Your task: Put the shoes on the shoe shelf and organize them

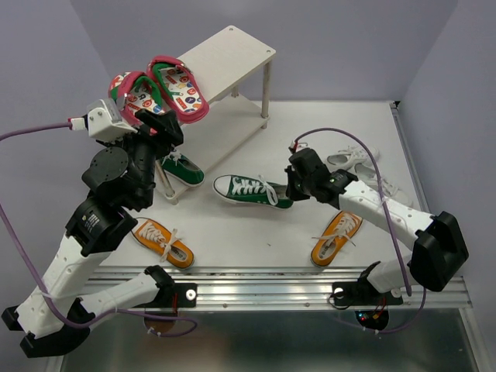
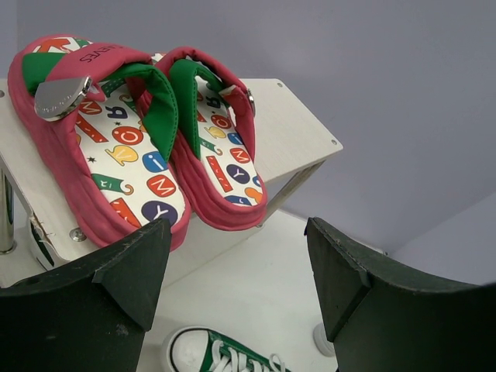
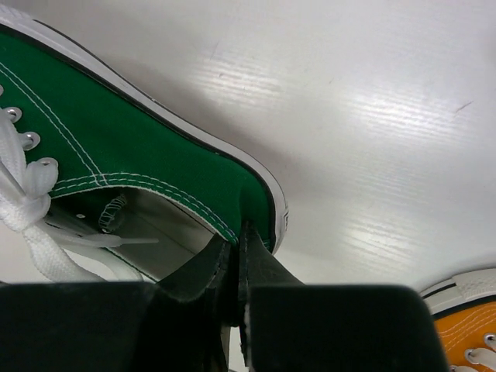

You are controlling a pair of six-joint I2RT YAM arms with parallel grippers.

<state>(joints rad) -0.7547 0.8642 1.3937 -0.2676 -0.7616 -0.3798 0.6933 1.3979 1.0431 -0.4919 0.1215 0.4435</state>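
The right hand (image 3: 237, 260) is clamped on the heel of the green sneaker (image 3: 116, 147). Best to lift it level toward the shoe shelf (image 1: 232, 54), avoiding the wide-open, empty left hand (image 2: 240, 271).

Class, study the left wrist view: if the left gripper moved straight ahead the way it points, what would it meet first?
Most likely the heel ends of the flip-flops on the shoe shelf. Depth is unclear, so the left gripper might touch the top board's edge first.

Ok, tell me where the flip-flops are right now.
In the top view the flip-flops lie side by side on the top board of the shelf, at its left, nearer end.
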